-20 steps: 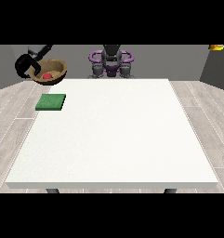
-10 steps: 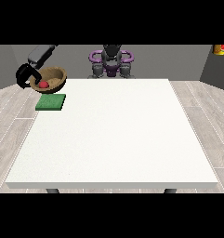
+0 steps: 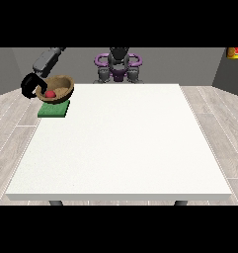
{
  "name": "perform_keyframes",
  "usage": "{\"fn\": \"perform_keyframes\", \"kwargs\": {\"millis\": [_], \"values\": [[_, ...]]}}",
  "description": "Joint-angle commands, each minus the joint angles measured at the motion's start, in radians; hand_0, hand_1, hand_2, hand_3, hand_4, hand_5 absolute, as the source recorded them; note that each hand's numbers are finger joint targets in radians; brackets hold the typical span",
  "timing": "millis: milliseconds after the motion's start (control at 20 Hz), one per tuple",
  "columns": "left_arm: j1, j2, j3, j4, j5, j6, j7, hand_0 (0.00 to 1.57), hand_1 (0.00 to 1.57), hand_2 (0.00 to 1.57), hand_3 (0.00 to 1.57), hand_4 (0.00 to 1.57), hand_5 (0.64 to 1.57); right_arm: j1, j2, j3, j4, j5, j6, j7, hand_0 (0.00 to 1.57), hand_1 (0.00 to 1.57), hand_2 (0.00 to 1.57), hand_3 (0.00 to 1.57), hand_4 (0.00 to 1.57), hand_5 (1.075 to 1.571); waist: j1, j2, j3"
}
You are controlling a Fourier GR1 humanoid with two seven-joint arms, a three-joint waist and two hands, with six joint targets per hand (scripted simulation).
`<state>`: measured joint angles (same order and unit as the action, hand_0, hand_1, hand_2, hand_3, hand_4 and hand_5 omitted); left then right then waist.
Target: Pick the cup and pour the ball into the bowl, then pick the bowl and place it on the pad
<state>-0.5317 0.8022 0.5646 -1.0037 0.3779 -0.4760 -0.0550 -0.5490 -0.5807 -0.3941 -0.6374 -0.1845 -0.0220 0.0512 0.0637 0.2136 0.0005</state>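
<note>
One hand (image 3: 29, 85) shows at the view's left, black, at the end of a grey arm that slants down from the upper left. I read its fingers as curled round the left rim of the wooden bowl (image 3: 60, 87); the thumb side I cannot make out. The bowl sits just to the right of the fingers, tilted a little, its open side turned toward the camera. The red ball (image 3: 50, 93) lies inside the bowl, in its left part, close to the fingers. Just below the fingers and under the bowl lies the green pad (image 3: 53, 110), flat on the far left corner of the white tabletop (image 3: 120, 148). I cannot tell whether the bowl's base touches the pad or hangs just over it. I see no second hand in this view. The robot's torso (image 3: 118, 66) stands behind the tabletop's far edge, well to the right of the fingers.
</note>
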Motion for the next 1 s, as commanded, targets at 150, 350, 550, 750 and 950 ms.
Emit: {"fn": "perform_keyframes", "kwargs": {"millis": [150, 350, 550, 750, 950], "values": [[-0.002, 0.057, 0.032, 0.032, 0.024, -0.040, -0.037, 0.00, 0.00, 0.00, 0.00, 1.19, 1.563, -0.019, -0.085, -0.042, 0.046, 0.006, -0.050, -0.027, 1.57, 1.57, 1.57, 1.09, 0.00, 1.550, 0.003, 0.058, -0.0001], [-0.008, 0.062, 0.025, 0.043, 0.020, -0.018, -0.031, 0.00, 0.00, 0.00, 0.00, 1.19, 1.561, -0.030, -0.033, -0.038, 0.047, 0.009, -0.105, -0.072, 1.51, 1.51, 1.41, 0.82, 0.00, 1.552, -0.005, 0.050, -0.0001], [0.005, 0.087, 0.044, 0.061, 0.017, -0.027, -0.073, 0.00, 0.00, 0.00, 0.00, 1.19, 1.563, -0.048, -0.039, -0.065, 0.070, -0.027, -0.074, -0.072, 1.46, 1.46, 1.41, 0.83, 0.00, 1.532, 0.012, 0.087, -0.0002], [0.010, 0.035, 0.018, 0.020, 0.021, -0.004, -0.081, 0.00, 0.00, 0.00, 0.00, 1.19, 1.565, -0.089, -0.027, -0.082, 0.093, -0.040, -0.103, -0.113, 1.43, 1.43, 1.38, 0.67, 0.00, 1.534, 0.028, 0.102, 0.0003], [-0.001, 0.045, 0.009, 0.040, 0.019, -0.013, -0.087, 0.00, 0.00, 0.00, 0.00, 1.19, 1.567, -0.107, -0.043, -0.024, 0.089, 0.018, -0.135, -0.079, 0.93, 0.93, 1.10, 1.04, 0.16, 1.509, 0.031, 0.088, -0.0002]]}}
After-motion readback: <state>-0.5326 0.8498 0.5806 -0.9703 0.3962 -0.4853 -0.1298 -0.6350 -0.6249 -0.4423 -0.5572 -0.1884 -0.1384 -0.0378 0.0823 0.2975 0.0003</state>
